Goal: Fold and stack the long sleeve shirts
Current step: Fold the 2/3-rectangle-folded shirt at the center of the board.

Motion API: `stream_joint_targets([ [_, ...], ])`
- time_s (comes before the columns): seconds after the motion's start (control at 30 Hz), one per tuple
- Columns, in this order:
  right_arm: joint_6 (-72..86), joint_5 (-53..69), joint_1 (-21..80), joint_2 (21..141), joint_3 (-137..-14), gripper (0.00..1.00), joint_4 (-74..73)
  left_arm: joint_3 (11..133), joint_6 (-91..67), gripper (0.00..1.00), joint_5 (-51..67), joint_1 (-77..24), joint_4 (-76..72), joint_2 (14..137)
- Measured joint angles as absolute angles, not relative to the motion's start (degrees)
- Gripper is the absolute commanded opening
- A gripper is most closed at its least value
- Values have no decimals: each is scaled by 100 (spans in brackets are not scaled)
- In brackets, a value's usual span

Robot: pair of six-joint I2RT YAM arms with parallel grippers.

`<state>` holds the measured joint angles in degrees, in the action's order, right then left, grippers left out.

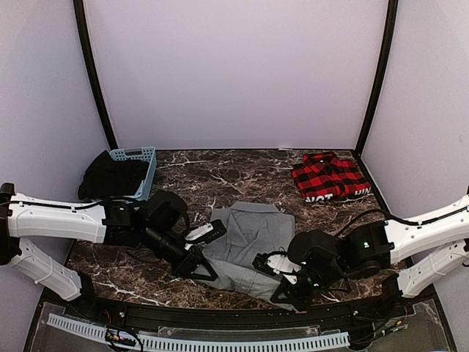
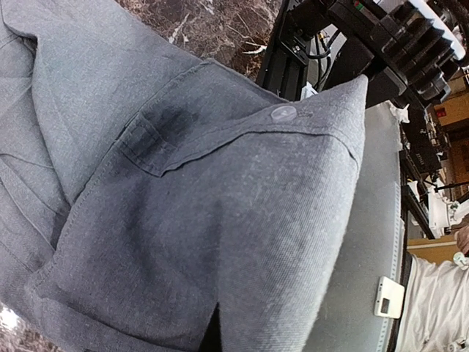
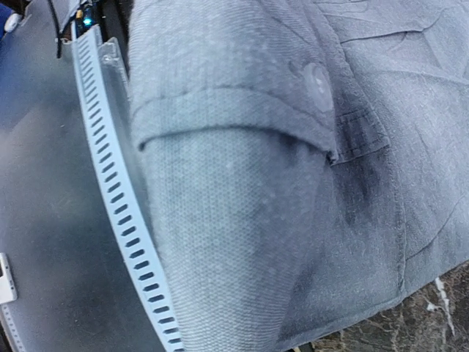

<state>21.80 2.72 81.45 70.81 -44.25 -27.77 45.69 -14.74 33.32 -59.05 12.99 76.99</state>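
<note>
Grey cotton fills both wrist views, so I read the collared, buttoned grey long sleeve shirt [image 1: 249,233] as the piece in hand. It lies partly folded, still rumpled, at about 6 o'clock on the dark marble-patterned table [image 1: 220,176], close to the near edge. The left gripper [image 1: 193,268] sits at the shirt's 8 o'clock corner with its jaws pressed together. The buttoned cuff [image 2: 293,117] rises right up to its lens, so I judge it is pinching the cloth. The right gripper [image 1: 280,280], at the 5 o'clock hem, is likewise closed on grey fabric, its fingers hidden under the cuff.

The red-and-black plaid flannel shirt [image 1: 330,177] lies folded at 2 o'clock. A light blue plastic basket [image 1: 139,155] holding dark cloth stands at 10 o'clock.

By my reckoning, one shirt is done. The grey one needs finishing, then stacking.
</note>
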Motion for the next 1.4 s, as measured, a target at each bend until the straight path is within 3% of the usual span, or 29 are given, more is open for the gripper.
stream_joint_targets([
  [0.37, 2241, 1752, 8038, 7081, -4692, 0, -2561, 4462, -2231, 0, 4086, -5902, 1874, 7116],
  [0.7, 1811, 2569, 6346, 7181, -5168, 7, -3183, 4930, -2322, 0, 4333, -5275, 2023, 7592],
  [0.9, 1435, 2917, 5476, 7671, -5323, 19, -3280, 5323, -2403, 0, 4473, -4550, 1837, 8289],
  [1.17, 1039, 3229, 4482, 8361, -5330, 55, -3214, 5511, -2609, 0, 4799, -3876, 1310, 9483],
  [1.4, 1142, 3361, 4372, 8488, -5201, 60, -2495, 5607, -2735, 0, 5043, -3721, 934, 9760],
])
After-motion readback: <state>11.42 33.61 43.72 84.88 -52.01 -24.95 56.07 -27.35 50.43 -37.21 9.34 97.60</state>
